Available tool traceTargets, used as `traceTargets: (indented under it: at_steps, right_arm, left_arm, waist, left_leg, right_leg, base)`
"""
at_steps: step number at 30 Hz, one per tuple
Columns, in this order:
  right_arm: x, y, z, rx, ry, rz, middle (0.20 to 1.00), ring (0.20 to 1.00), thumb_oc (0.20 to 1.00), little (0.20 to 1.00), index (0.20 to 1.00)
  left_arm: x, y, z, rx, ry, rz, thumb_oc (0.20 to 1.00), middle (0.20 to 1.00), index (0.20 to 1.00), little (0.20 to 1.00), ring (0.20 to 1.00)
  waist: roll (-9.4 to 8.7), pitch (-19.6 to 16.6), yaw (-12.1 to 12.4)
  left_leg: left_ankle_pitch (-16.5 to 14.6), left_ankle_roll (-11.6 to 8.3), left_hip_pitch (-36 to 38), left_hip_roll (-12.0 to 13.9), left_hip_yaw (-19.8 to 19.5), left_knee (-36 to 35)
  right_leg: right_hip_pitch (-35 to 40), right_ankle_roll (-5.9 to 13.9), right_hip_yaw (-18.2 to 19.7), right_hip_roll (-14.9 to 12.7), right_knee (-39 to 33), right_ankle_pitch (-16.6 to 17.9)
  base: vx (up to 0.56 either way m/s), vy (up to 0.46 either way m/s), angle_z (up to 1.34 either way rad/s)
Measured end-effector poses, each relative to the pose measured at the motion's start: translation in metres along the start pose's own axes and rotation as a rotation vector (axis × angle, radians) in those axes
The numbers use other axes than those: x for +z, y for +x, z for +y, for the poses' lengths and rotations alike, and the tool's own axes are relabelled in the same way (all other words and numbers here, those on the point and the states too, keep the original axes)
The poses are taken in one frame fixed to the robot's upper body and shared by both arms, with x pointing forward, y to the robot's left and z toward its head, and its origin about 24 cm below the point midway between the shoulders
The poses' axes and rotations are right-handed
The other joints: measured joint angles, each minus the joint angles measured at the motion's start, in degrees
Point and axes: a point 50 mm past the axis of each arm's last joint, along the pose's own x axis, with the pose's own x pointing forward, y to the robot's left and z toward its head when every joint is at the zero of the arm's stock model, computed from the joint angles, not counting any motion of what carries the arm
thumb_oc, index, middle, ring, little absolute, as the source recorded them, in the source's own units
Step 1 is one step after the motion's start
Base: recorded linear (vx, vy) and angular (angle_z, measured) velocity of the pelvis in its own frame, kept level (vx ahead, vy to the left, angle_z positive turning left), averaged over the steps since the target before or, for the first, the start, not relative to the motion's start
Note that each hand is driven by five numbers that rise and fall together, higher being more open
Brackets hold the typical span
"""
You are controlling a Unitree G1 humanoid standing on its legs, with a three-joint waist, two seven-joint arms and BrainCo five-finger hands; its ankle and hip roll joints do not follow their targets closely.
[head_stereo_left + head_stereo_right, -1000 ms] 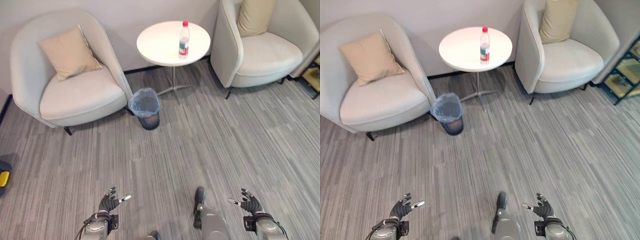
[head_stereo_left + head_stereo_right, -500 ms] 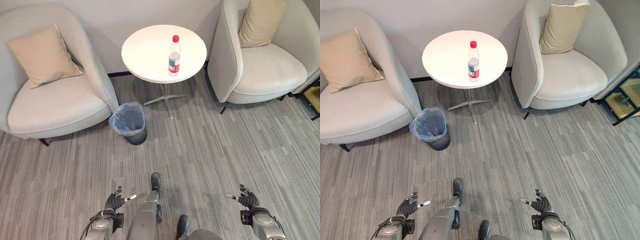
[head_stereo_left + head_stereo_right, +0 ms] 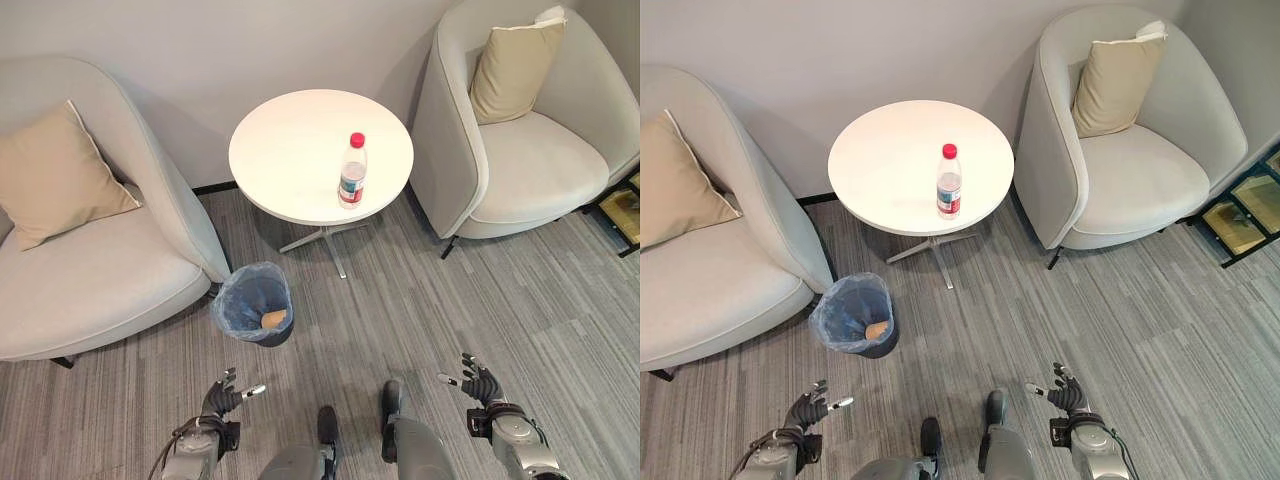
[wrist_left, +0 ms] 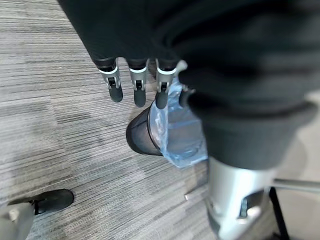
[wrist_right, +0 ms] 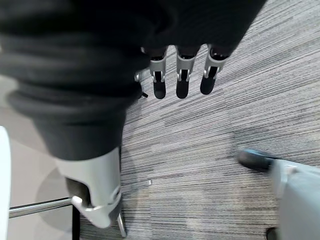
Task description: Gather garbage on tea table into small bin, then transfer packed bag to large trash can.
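Observation:
A clear water bottle (image 3: pixel 351 171) with a red cap and a red label stands upright on the round white tea table (image 3: pixel 290 150). On the floor left of the table's foot sits the small dark bin (image 3: pixel 254 302), lined with a bluish bag and holding a tan scrap (image 3: pixel 274 319). The left wrist view looks past the fingers at that small bin (image 4: pixel 165 130). My left hand (image 3: pixel 221 401) hangs low at the bottom left, open and empty. Low at the bottom right is my right hand (image 3: pixel 477 384), likewise open with nothing in it.
Two light grey armchairs flank the table: one (image 3: pixel 90 260) on the left with a tan cushion (image 3: pixel 50 175), one (image 3: pixel 520 150) on the right with a tan cushion (image 3: pixel 510 70). A grey wall stands behind. Striped grey carpet (image 3: pixel 560 300) spreads before me.
The camera has moved forward: table, bottle, bin and chairs now sit closer and lower in the picture. The inside of the bin has come into sight. Both hands stay open and low.

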Motion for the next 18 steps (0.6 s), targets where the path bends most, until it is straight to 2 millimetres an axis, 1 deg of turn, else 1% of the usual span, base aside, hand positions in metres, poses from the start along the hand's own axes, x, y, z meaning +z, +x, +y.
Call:
traceTargets:
  at_steps: [1, 3, 4, 5, 6, 7, 8, 9, 10, 11, 12, 13, 15, 16, 17, 18]
  right_arm:
    - [-0.001, -0.001, 0.000, 0.002, -0.001, 0.004, 1.000, 1.000, 1.000, 1.000, 1.000]
    - [-0.003, -0.001, 0.000, 0.006, -0.008, 0.010, 1.000, 1.000, 1.000, 1.000, 1.000]
    - [-0.010, -0.004, -0.002, 0.002, -0.014, 0.026, 1.000, 1.000, 1.000, 1.000, 1.000]
    - [-0.027, -0.012, -0.005, -0.003, -0.017, 0.078, 1.000, 1.000, 1.000, 1.000, 1.000]
    - [-0.031, -0.013, -0.008, -0.010, -0.025, 0.097, 1.000, 1.000, 1.000, 1.000, 1.000]
    - [-0.030, -0.013, -0.012, -0.016, -0.034, 0.100, 1.000, 1.000, 1.000, 1.000, 1.000]
    - [-0.024, -0.010, -0.016, -0.027, -0.037, 0.082, 1.000, 1.000, 1.000, 1.000, 1.000]
    - [-0.013, -0.006, -0.021, -0.035, -0.046, 0.049, 1.000, 1.000, 1.000, 1.000, 1.000]
    - [-0.002, -0.002, -0.024, -0.042, -0.048, 0.009, 1.000, 1.000, 1.000, 1.000, 1.000]
    - [0.010, 0.002, -0.025, -0.043, -0.056, -0.031, 1.000, 1.000, 1.000, 1.000, 1.000]
    - [0.018, 0.004, -0.024, -0.041, -0.061, -0.061, 1.000, 1.000, 1.000, 1.000, 1.000]
    - [0.023, 0.005, -0.025, -0.042, -0.064, -0.081, 1.000, 1.000, 1.000, 1.000, 1.000]
    - [0.025, 0.006, -0.024, -0.040, -0.065, -0.085, 1.000, 1.000, 1.000, 1.000, 1.000]
    - [0.023, 0.006, -0.023, -0.038, -0.064, -0.076, 1.000, 1.000, 1.000, 1.000, 1.000]
    - [0.018, 0.005, -0.022, -0.039, -0.061, -0.057, 1.000, 1.000, 1.000, 1.000, 1.000]
    - [0.013, 0.004, -0.022, -0.037, -0.065, -0.039, 1.000, 1.000, 1.000, 1.000, 1.000]
  left_arm:
    - [-0.003, 0.000, -0.002, 0.001, -0.011, 0.014, 1.000, 1.000, 1.000, 1.000, 1.000]
    - [-0.005, -0.001, -0.004, -0.004, -0.013, 0.019, 1.000, 1.000, 1.000, 1.000, 1.000]
    - [-0.008, -0.002, -0.005, -0.006, -0.017, 0.026, 1.000, 1.000, 1.000, 1.000, 1.000]
    - [-0.006, -0.002, -0.008, -0.013, -0.022, 0.018, 1.000, 1.000, 1.000, 1.000, 1.000]
    - [-0.008, -0.003, -0.013, -0.023, -0.032, 0.019, 1.000, 1.000, 1.000, 1.000, 1.000]
    - [-0.011, -0.004, -0.017, -0.037, -0.030, 0.026, 1.000, 1.000, 1.000, 1.000, 1.000]
    - [-0.007, -0.003, -0.019, -0.041, -0.036, 0.013, 1.000, 1.000, 1.000, 1.000, 1.000]
    - [-0.003, -0.002, -0.020, -0.046, -0.038, -0.003, 1.000, 1.000, 1.000, 1.000, 1.000]
    - [0.004, 0.000, -0.020, -0.047, -0.035, -0.017, 1.000, 1.000, 1.000, 1.000, 1.000]
    - [0.004, 0.001, -0.021, -0.048, -0.036, -0.013, 1.000, 1.000, 1.000, 1.000, 1.000]
    - [0.000, 0.000, -0.020, -0.048, -0.034, 0.003, 1.000, 1.000, 1.000, 1.000, 1.000]
    - [0.000, 0.000, -0.020, -0.048, -0.034, 0.004, 1.000, 1.000, 1.000, 1.000, 1.000]
    - [0.007, 0.003, -0.020, -0.049, -0.031, -0.016, 1.000, 1.000, 1.000, 1.000, 1.000]
    - [0.012, 0.004, -0.020, -0.050, -0.030, -0.031, 1.000, 1.000, 1.000, 1.000, 1.000]
    - [0.019, 0.007, -0.020, -0.052, -0.028, -0.050, 1.000, 1.000, 1.000, 1.000, 1.000]
    - [0.024, 0.008, -0.020, -0.052, -0.027, -0.063, 1.000, 1.000, 1.000, 1.000, 1.000]
  waist:
    - [0.06, 0.9, -0.6]
    - [-0.11, 1.7, -0.9]
    - [0.08, 1.7, -1.8]
    - [0.23, 1.6, -2.6]
    - [1.76, 1.3, -2.7]
    - [2.70, 0.9, -3.1]
    - [3.66, 0.2, -3.1]
    - [3.18, 0.1, -3.1]
    - [1.93, 0.7, -3.1]
    - [1.48, 0.6, -2.3]
    - [0.90, 0.7, -1.7]
    - [0.23, 1.1, -1.6]
    - [-0.48, 1.5, -1.4]
    - [-0.97, 1.8, -1.6]
    - [-1.64, 2.1, -1.8]
    - [-2.13, 2.2, -1.8]
  left_leg:
    - [-2.0, -1.04, 1.8, 0.0, -1.1, 0.6]
    - [-4.4, -2.10, 3.5, 0.1, -1.9, 1.8]
    - [-5.8, -2.73, 4.9, 0.3, -3.9, 2.4]
    - [-7.4, -3.88, 7.6, 1.1, -7.3, 2.2]
    - [-8.2, -4.77, 9.7, 3.6, -8.6, 1.5]
    - [-8.9, -5.82, 9.4, 5.8, -9.4, 2.8]
    - [-7.3, -8.31, 8.1, 7.2, -8.8, 5.8]
    - [-6.3, -9.72, 4.3, 7.8, -7.6, 12.7]
    - [-5.5, -11.31, -1.0, 8.0, -5.7, 22.5]
    - [-5.7, -11.66, -5.2, 9.2, -3.8, 30.6]
    - [-6.0, -12.17, -5.7, 9.7, -2.6, 31.1]
    - [-6.1, -12.31, -6.5, 9.7, -2.3, 30.6]
    - [-6.1, -12.31, -8.2, 9.4, -0.8, 27.3]
    - [-6.0, -12.35, -9.1, 9.3, -0.4, 22.6]
    - [-5.3, -12.58, -9.0, 9.3, 0.9, 16.3]
    - [-3.6, -12.62, -9.1, 9.5, 1.0, 12.1]
  right_leg:
    - [-1.3, 0.98, 1.2, -0.3, -5.0, 2.3]
    - [-2.4, 1.10, 1.7, -0.7, -6.2, 3.0]
    - [-1.7, 1.38, 3.3, -1.0, -5.5, 2.8]
    - [1.0, 1.10, 3.0, -1.6, -2.4, 3.1]
    - [1.3, 0.52, 2.2, 0.0, 1.5, 4.7]
    - [1.4, 0.17, 1.5, 1.7, 3.4, 4.6]
    - [1.9, -2.44, -0.1, 2.6, 4.3, 3.4]
    - [2.5, -4.63, -2.4, 2.8, 3.9, 2.4]
    - [3.7, -7.52, -3.5, 2.6, 3.5, 3.5]
    - [4.6, -9.51, -3.6, 3.5, 2.8, 3.8]
    - [6.6, -10.44, -3.5, 4.6, 1.4, 2.9]
    - [8.7, -10.48, -3.9, 5.7, -0.2, 2.2]
    - [11.8, -10.93, -5.4, 6.8, -3.3, 2.4]
    - [13.1, -11.21, -6.7, 7.1, -4.5, 2.6]
    - [14.6, -10.95, -7.8, 7.5, -6.1, 2.5]
    - [14.9, -11.29, -8.3, 7.8, -6.3, 2.7]
  base:
    - [0.58, -0.246, 0.30]
    - [0.42, -0.211, 0.35]
    - [0.30, -0.202, 1.06]
    - [0.42, -0.323, 1.28]
    - [0.28, -0.270, 1.30]
    - [0.24, -0.336, 0.93]
    - [0.12, -0.215, 0.99]
    - [0.12, -0.217, 0.95]
    - [0.10, -0.129, 0.68]
    - [0.13, -0.166, 0.26]
    - [0.13, -0.128, 0.01]
    - [0.11, -0.093, -0.08]
    - [0.14, -0.056, 0.11]
    - [0.13, -0.005, 0.40]
    - [0.10, 0.027, 0.43]
    - [0.14, 0.038, 0.24]
